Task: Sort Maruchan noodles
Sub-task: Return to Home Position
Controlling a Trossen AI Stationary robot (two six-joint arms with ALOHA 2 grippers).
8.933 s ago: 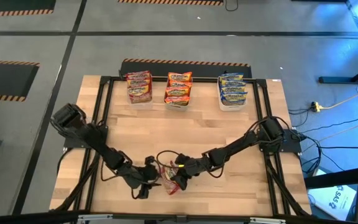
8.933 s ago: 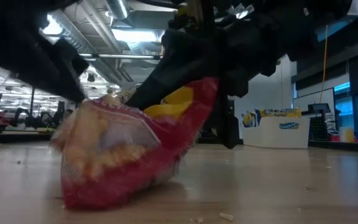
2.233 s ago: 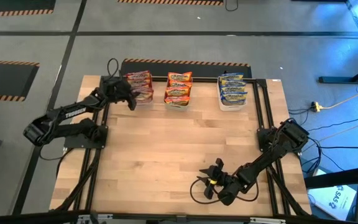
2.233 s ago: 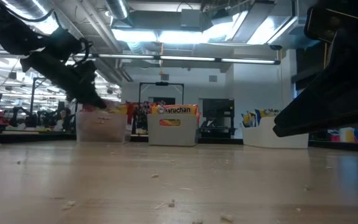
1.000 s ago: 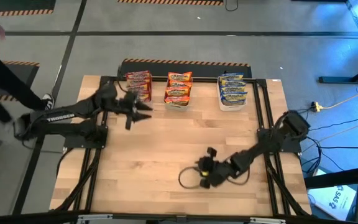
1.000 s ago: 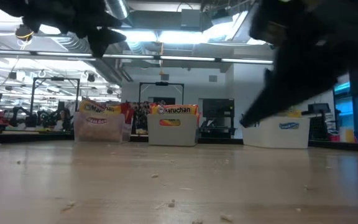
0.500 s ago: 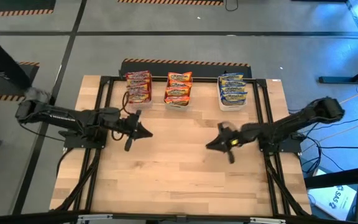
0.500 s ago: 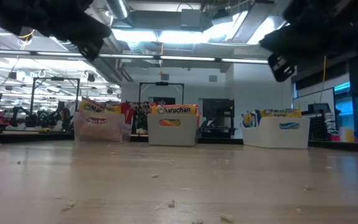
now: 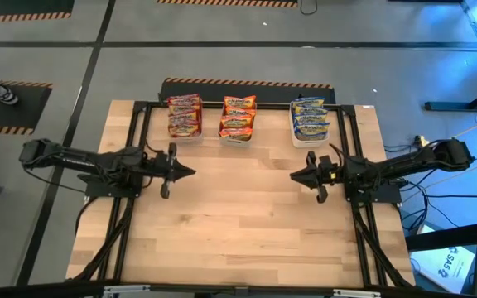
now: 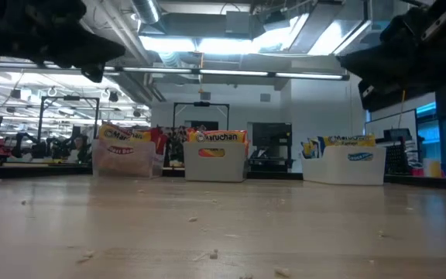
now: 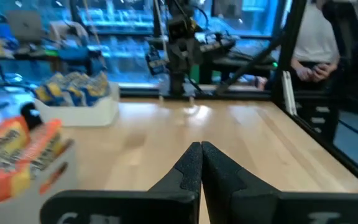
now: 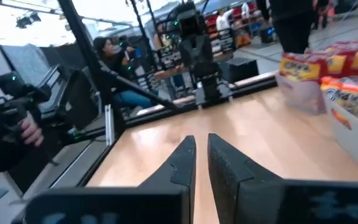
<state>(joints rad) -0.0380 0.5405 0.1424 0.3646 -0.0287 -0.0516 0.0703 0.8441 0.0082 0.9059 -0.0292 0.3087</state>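
- Where is there room on the table point(image 9: 238, 240)?
- The near half is open wood. The left tool point(image 9: 190, 172) and right tool point(image 9: 295, 175) point at each other over the middle, with a wide gap between them.
- What's in the way?
- Three bins point(image 10: 214, 167) full of noodle packs point(image 9: 238, 108) sit in a row at the far edge, with gaps between them.

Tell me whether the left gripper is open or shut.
Shut and empty: the left wrist view shows the left gripper with its fingers pressed together, nothing between them.
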